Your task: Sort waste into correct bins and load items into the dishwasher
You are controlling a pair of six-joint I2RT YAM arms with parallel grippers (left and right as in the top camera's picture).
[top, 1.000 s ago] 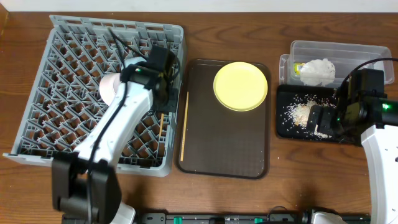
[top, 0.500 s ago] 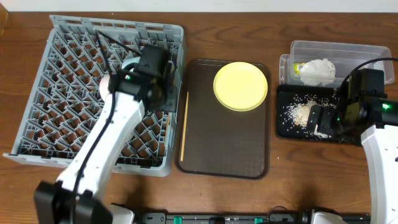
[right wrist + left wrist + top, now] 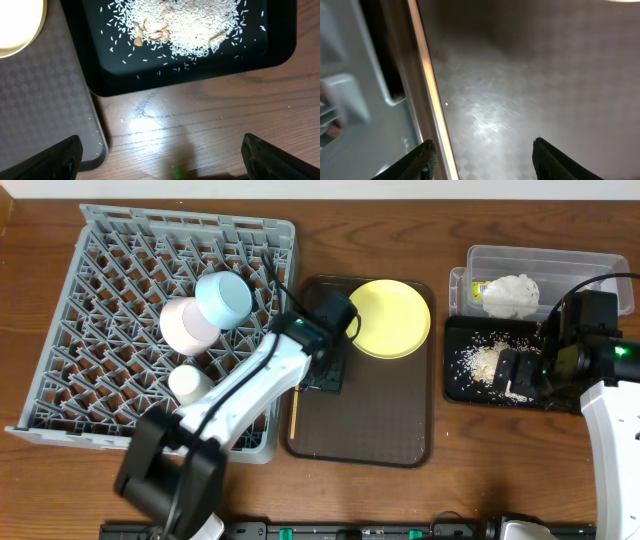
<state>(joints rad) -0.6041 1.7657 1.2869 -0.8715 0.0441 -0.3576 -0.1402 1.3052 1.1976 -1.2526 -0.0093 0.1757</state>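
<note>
The grey dish rack (image 3: pixel 110 270) holds a light-blue bowl (image 3: pixel 223 298) and a white-pinkish bowl (image 3: pixel 186 324). My left gripper (image 3: pixel 323 375) (image 3: pixel 482 159) hangs open over the left side of the brown tray, and a wooden chopstick (image 3: pixel 294 412) (image 3: pixel 432 97) runs just inside its left finger. The pale-yellow plate (image 3: pixel 388 318) lies at the back of that tray. A white napkin (image 3: pixel 510 293) and a wrapper (image 3: pixel 478 288) sit in the clear tub (image 3: pixel 560 262). Rice crumbs (image 3: pixel 480 360) (image 3: pixel 190 25) lie in the black tray (image 3: pixel 455 385) (image 3: pixel 125 82). My right gripper (image 3: pixel 515 377) (image 3: pixel 167 160) is open above the bare table just in front of it.
The brown serving tray (image 3: pixel 370 430) (image 3: pixel 45 100) lies between the rack and the bins. A small white cup-like thing (image 3: pixel 190 383) stands in the rack's front part. The rack's wall (image 3: pixel 345 100) shows just left of the chopstick. A few grains lie on the table (image 3: pixel 200 130).
My left arm has swung right, from over the rack to the brown tray, and its jaws have opened. The light-blue bowl now shows in the rack. The right arm has not moved.
</note>
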